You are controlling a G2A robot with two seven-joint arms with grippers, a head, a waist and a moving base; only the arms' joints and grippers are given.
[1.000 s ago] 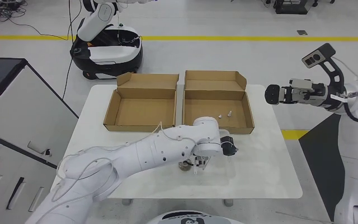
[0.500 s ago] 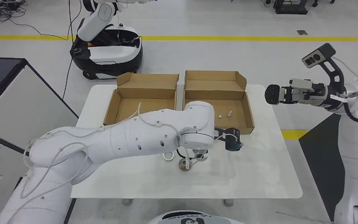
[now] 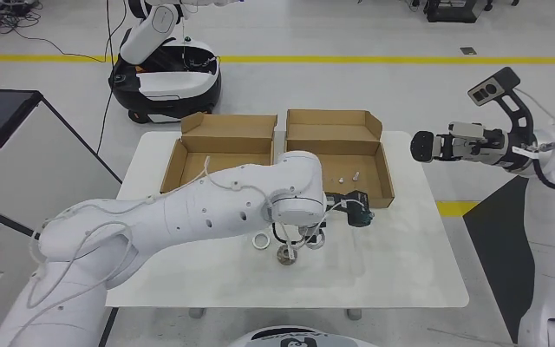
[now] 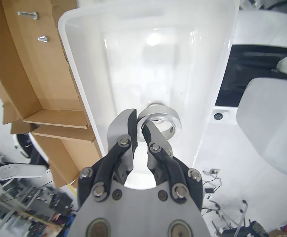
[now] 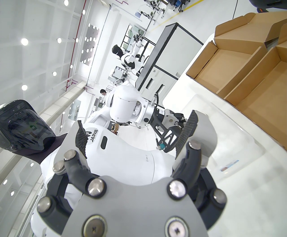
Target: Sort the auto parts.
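nearer now to the cardboard box [image 4: 22, 78] holding two bolts [image 4: 43, 38], left gripper [image 4: 139, 125] pinches a shiny metal ring [image 4: 166, 113] over the clear tray [image 4: 74, 67].

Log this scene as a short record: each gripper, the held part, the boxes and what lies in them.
Left gripper: shut on the wall of a metal ring, over the clear tray
Right gripper: open, holding nothing, out past the table edge
Right cardboard box: two bolts
Left cardboard box: set beside it
Loose in the clear tray: another metal ring, a round metal part
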